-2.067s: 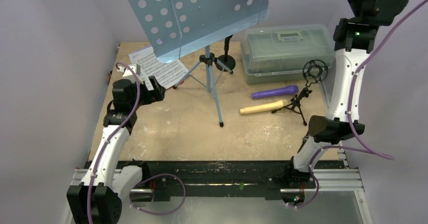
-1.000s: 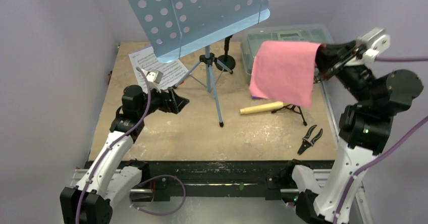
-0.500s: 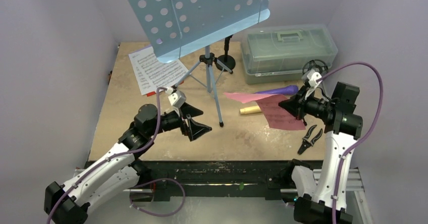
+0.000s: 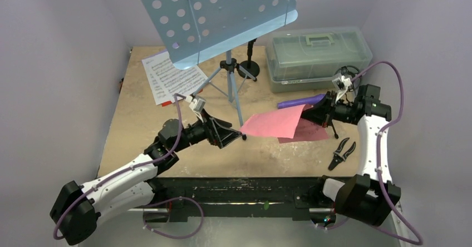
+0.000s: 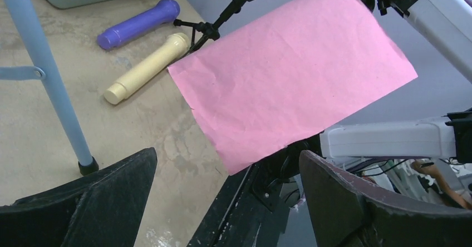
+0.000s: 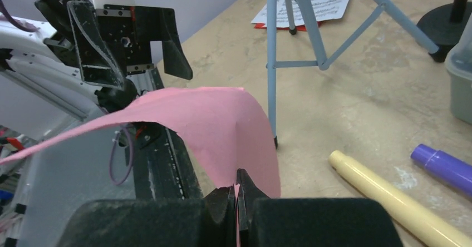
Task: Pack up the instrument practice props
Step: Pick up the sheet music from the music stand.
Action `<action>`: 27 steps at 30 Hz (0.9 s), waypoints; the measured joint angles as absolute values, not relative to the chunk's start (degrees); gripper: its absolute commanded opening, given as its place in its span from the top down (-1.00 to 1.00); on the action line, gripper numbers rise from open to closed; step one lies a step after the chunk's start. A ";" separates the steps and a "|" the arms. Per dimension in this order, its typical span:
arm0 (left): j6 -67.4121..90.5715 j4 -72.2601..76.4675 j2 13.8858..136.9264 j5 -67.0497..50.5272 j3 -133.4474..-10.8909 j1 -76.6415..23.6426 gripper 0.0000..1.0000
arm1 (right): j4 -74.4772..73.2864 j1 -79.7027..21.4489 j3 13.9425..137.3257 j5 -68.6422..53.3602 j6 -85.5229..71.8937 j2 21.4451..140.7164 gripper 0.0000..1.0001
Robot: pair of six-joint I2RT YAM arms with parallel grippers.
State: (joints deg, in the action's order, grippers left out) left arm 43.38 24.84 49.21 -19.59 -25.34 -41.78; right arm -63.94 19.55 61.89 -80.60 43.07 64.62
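Above the tan surface, the red folder is held aloft, pinched at one edge by the right fingers, with the left fingers spread wide beside its free edge. That limp edge is best taken deep and squarely.

Main block for us: the music rest, front tripod leg landing mid-way across the surface. Right of that leg the red folder hangs spread in the air, filling the gap to the right hand. Farther right, purple mic, mic holder, pliers & box crowd the surface. Left of the rest, in front of the sheet music, we've got bare surface.
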 measured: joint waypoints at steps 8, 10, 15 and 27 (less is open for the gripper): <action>46.35 30.85 55.29 -14.02 -23.99 -47.81 -1.00 | -49.43 19.14 52.29 -84.16 26.35 62.11 1.00; 45.67 31.33 56.40 -13.54 -23.99 -48.42 -1.00 | -42.48 19.11 48.56 -84.03 18.74 60.34 1.00; 40.66 31.83 56.01 -13.23 -23.70 -48.47 -0.98 | -29.12 19.14 44.05 -82.52 2.76 55.33 1.00; 20.10 36.99 43.48 -11.51 -14.02 -53.08 -0.95 | -23.73 19.14 51.20 -81.93 -14.98 51.51 1.00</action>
